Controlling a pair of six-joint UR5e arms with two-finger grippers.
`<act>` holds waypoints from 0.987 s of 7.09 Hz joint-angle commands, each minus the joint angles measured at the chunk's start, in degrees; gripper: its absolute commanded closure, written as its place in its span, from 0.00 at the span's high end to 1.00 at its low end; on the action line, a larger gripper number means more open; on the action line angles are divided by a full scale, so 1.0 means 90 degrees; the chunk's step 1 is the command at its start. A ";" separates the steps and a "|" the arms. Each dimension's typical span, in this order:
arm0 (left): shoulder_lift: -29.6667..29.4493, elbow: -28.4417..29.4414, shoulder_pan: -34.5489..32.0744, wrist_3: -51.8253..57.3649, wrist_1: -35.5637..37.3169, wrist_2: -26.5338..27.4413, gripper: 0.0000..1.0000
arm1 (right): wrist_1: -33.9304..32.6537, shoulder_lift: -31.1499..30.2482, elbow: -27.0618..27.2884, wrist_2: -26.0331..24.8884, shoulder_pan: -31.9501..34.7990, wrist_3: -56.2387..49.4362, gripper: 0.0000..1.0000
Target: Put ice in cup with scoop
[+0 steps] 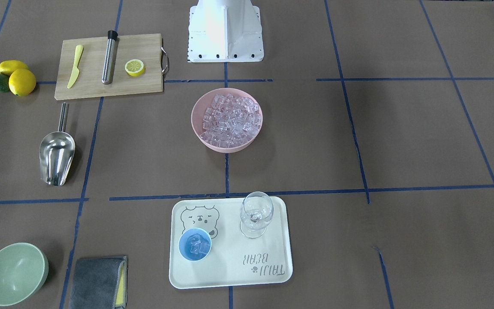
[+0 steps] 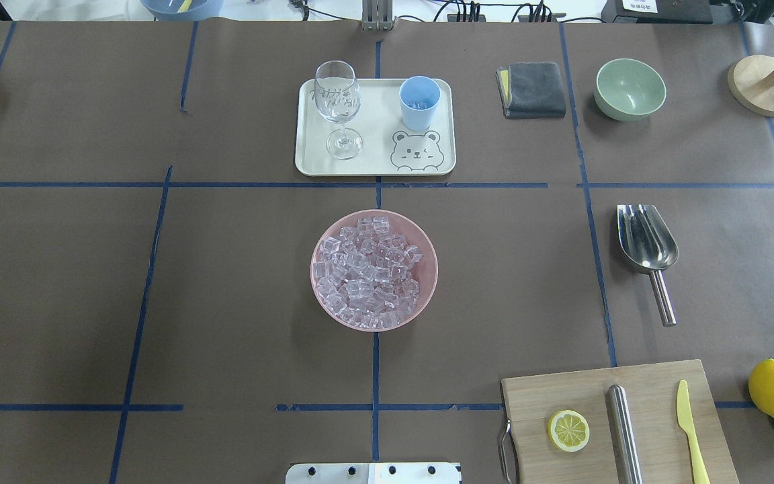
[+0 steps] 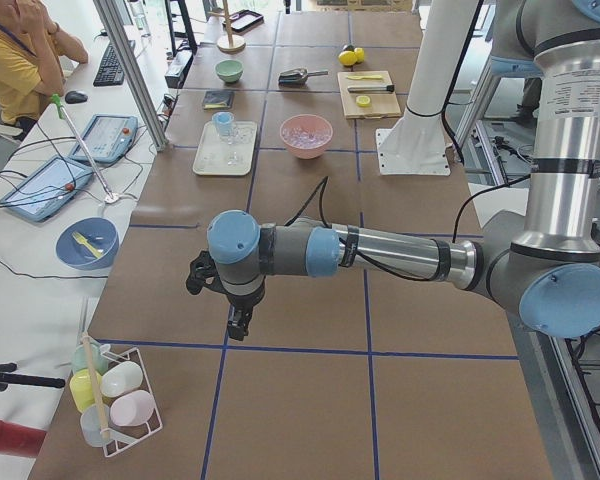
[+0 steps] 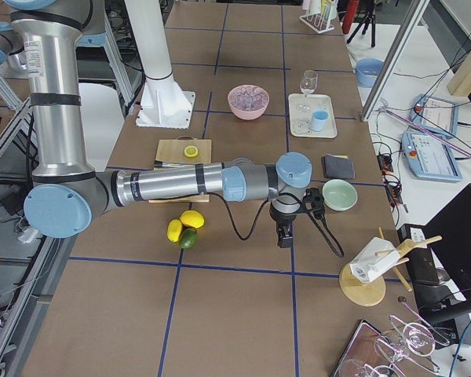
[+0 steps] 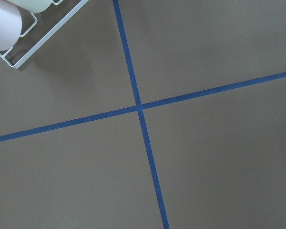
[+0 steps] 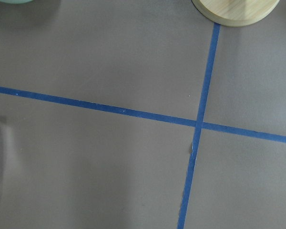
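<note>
The scoop [image 2: 646,238] is rigid polished steel, light but slick. It lies flat on the bench [image 2: 226,302] on the robot's right, well apart from the pink bowl [image 2: 430,286] and just beyond the cutting board [image 2: 548,396], its trough mouth turned toward the far side and its thin straight handle aimed back at the robot. That handle looks like the place to pinch, near its middle or free end, since the rounded trough offers no flat faces and would likely slide out of two fingers; a firm pinch seems wise, because a loaded trough will lever against the hold. The ice [image 2: 368,269] fills the pink bowl at the bench's centre: small, glassy, hard cubes that will probably skid and bounce when tipped. The cup [image 2: 419,102] stands upright on the tray [image 2: 377,128] beside the wine glass [image 2: 338,107] with a few cubes in it; small and light, it may topple if knocked. Both arms reach out low with level forearms at opposite ends of the bench. The left claw [image 3: 238,322] points straight down over a tape crossing near a wire rack [image 5: 47,37]; the right claw [image 4: 283,234] hangs likewise near the green bowl [image 4: 339,194]. Whether either claw is spread or pressed together cannot be told from these views.
</note>
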 commanded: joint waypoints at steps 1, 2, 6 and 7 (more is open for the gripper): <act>0.0005 0.0263 0.0002 0.0010 -0.0554 -0.0011 1.00 | 0.0031 0.0099 -0.0153 -0.0052 -0.0213 0.0031 1.00; -0.0014 0.0641 0.0012 0.0000 -0.1021 -0.0011 1.00 | 0.0031 0.0168 -0.0318 -0.0043 -0.0215 0.0109 1.00; 0.0102 0.0723 0.0031 -0.0020 -0.1768 0.0086 1.00 | 0.0041 0.0393 -0.0349 -0.0482 -0.0302 0.0402 1.00; 0.0122 0.0646 0.0012 0.0009 -0.1729 0.0077 1.00 | 0.0031 0.0383 -0.0301 -0.0434 -0.0303 0.0422 1.00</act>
